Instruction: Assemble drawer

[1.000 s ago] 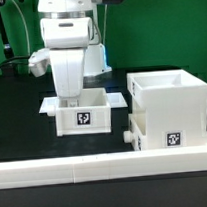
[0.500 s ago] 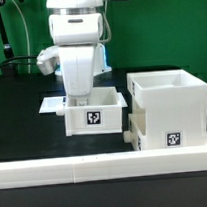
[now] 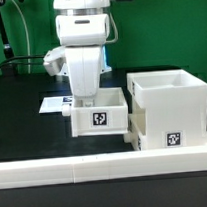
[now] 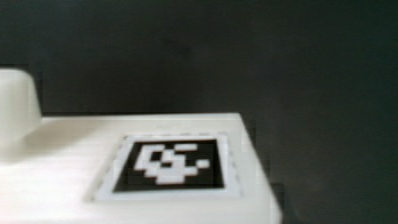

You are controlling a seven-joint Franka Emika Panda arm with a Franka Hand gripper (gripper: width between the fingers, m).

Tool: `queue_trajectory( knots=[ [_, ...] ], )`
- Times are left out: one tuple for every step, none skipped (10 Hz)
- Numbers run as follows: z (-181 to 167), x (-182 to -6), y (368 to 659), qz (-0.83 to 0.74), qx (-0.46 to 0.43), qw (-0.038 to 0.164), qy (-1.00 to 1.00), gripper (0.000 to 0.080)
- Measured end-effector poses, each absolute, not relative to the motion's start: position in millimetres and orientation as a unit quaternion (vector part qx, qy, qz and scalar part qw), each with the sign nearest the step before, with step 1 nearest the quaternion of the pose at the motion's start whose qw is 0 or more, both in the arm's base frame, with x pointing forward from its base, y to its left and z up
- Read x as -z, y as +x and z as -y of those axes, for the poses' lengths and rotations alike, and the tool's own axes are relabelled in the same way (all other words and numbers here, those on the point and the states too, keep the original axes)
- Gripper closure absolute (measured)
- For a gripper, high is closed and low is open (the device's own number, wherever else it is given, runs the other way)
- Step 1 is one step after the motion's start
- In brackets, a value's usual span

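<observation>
My gripper (image 3: 84, 101) reaches down into a small white tray (image 3: 105, 121) with a black-and-white tag on its front, and is shut on the tray's wall. The tray sits low over the black table, just on the exterior view's left of the tall white housing (image 3: 172, 107). A second small tray with a round knob (image 3: 128, 137) sits in the housing's lower front. The wrist view shows the held tray's white face and tag (image 4: 173, 165) close up and blurred. My fingertips are hidden in both views.
A long low white wall strip (image 3: 86, 173) runs along the table's front. The marker board (image 3: 55, 102) lies flat behind the tray on the exterior view's left. A black post and black cables stand at the back left.
My gripper and the tray in it have moved toward the exterior view's right, closer to the housing. More of the marker board's left part is uncovered. The housing has not moved.
</observation>
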State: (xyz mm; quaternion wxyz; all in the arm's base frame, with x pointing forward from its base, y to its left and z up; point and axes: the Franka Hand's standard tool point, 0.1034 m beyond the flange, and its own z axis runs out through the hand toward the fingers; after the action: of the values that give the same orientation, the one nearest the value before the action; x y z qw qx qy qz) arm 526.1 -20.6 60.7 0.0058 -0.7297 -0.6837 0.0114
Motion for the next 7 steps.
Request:
queue_trajectory(
  knots=[
    [17.8,-59.1,527.0,0.685,-0.008,0.005,-0.729,0.0757],
    [14.9,-60.3,532.8,0.684,0.004,-0.005,-0.730,0.0757],
    [13.7,-60.8,534.1,0.683,0.006,-0.006,-0.731,0.0757],
    [11.4,-61.3,536.2,0.677,0.012,-0.010,-0.735,0.0757],
    [10.1,-61.1,535.9,0.676,0.011,-0.009,-0.737,0.0757],
    [10.2,-61.0,536.1,0.675,0.012,-0.010,-0.737,0.0757],
    [10.2,-60.7,537.0,0.675,0.019,-0.015,-0.738,0.0757]
  ],
)
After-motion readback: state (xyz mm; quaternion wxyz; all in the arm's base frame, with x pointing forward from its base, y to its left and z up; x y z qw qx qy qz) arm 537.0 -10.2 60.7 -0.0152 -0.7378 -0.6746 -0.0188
